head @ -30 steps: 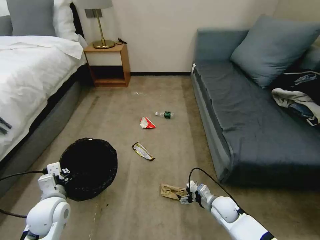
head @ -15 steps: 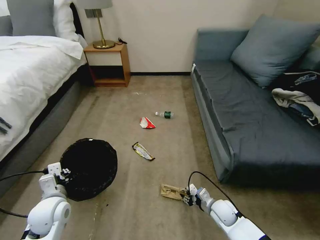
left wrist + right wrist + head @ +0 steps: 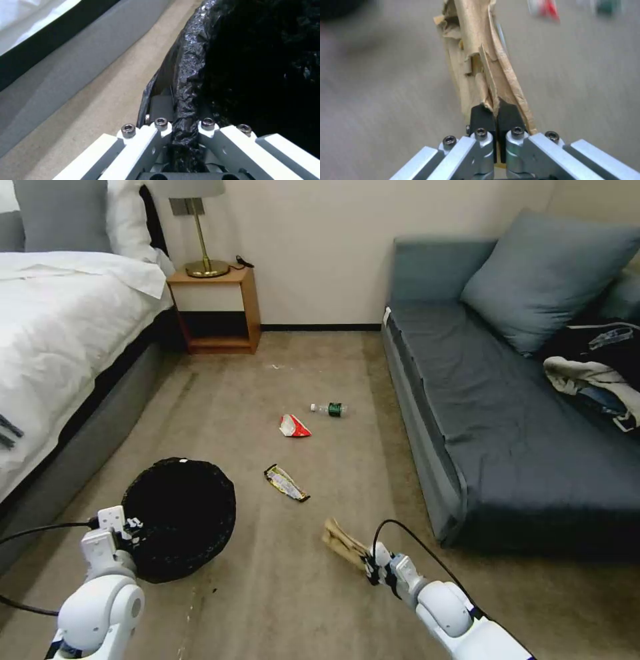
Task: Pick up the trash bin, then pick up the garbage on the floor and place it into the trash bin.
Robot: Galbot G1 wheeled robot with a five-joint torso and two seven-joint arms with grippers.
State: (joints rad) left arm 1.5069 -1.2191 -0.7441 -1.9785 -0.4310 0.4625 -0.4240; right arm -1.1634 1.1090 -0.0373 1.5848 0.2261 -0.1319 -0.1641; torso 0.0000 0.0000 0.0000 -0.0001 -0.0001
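Right gripper (image 3: 369, 567) is pinched tight on the crumpled brown paper bag (image 3: 343, 542), one end tilted up off the carpet, while left gripper (image 3: 127, 530) is clamped on the trash bin (image 3: 180, 517) rim near the bed.

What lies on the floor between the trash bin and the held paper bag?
In the head view, bare carpet between the trash bin and the paper bag; the yellow-black wrapper lies farther back.

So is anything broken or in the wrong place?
Yes: the crumpled brown paper bag in the right gripper is torn. A yellow-black snack wrapper, red-white packet and clear green-labelled plastic bottle litter the carpet.
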